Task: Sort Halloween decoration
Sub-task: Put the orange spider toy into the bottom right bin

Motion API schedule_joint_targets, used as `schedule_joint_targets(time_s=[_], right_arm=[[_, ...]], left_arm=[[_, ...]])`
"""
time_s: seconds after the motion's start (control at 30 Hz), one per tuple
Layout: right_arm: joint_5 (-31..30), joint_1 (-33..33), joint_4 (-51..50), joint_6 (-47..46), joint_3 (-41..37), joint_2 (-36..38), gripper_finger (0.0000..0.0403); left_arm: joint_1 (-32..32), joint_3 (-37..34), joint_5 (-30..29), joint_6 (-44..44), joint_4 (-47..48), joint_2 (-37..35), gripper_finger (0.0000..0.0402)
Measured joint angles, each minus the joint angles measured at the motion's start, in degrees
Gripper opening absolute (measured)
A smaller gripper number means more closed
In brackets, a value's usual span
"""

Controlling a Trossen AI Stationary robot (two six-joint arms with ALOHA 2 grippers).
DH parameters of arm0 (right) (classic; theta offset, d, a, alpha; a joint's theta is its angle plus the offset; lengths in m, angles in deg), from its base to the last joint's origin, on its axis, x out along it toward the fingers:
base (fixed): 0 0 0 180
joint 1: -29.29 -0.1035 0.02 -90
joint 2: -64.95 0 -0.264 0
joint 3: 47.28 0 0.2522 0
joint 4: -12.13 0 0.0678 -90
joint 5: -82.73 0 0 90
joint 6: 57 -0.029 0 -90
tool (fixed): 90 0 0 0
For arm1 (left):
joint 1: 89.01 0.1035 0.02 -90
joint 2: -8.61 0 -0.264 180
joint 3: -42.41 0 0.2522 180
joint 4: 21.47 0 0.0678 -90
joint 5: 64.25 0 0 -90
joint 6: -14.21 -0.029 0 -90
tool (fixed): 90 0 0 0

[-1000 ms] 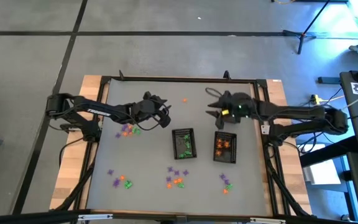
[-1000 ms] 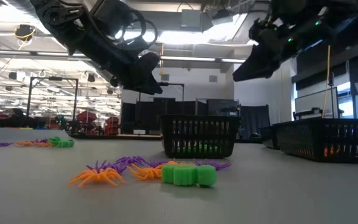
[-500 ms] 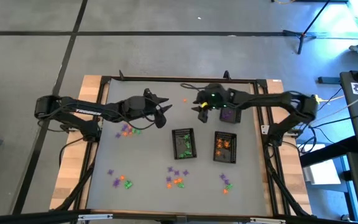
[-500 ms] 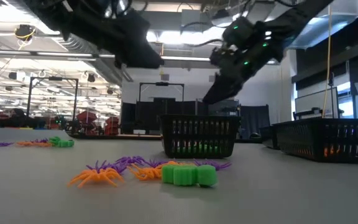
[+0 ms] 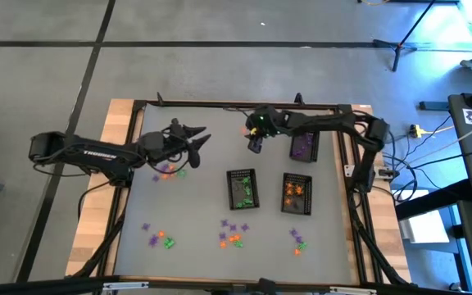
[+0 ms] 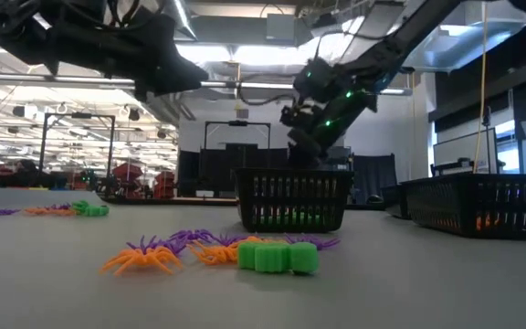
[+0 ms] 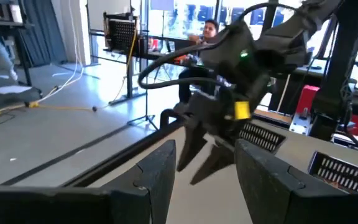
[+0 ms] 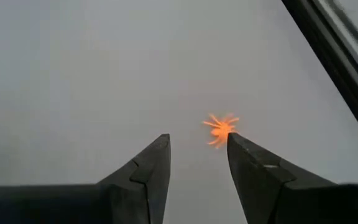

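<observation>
right hand [image 8: 197, 163] swung over lone orange spider [image 8: 220, 129], empty.

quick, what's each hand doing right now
Left hand: open, empty.
Right hand: open, empty, above an orange spider.

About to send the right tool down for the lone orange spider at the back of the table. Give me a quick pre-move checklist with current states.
1. Right tool open and empty: ok; a gap shows between its fingers, nothing in it.
2. Orange spider lined up: ok; in the right wrist view it lies just past the fingertips, slightly toward one finger.
3. Spider free of other things: ok; bare table around it.
4. Left tool out of the way: ok; it hangs apart, above the left trinket cluster, open and empty.
5. Orange basket reachable: ok; it stands uncovered near the right arm.
6. Height above the spider: several centimetres.
</observation>
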Motion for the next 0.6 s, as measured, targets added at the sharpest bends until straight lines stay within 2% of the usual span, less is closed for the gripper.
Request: schedule_joint_targets(time_s=[0.17, 0.43, 0.6], right_arm=[[1.36, 2.20, -3.24, -0.74, 4.77, -5.03, 0.0157], [-0.84, 2.56, -15.16, 2.59, 15.21, -12.67, 0.0156], [-0.84, 2.54, -16.94, 3.05, 17.35, -15.14, 0.0156]], left_arm=[[0.00, -0.09, -0.04, 0.00, -0.02, -0.29, 0.0157], [0.12, -0.07, -0.03, 0.07, -0.04, -0.29, 0.0157], [0.13, -0.07, 0.12, 0.17, 0.29, -0.27, 0.0157]])
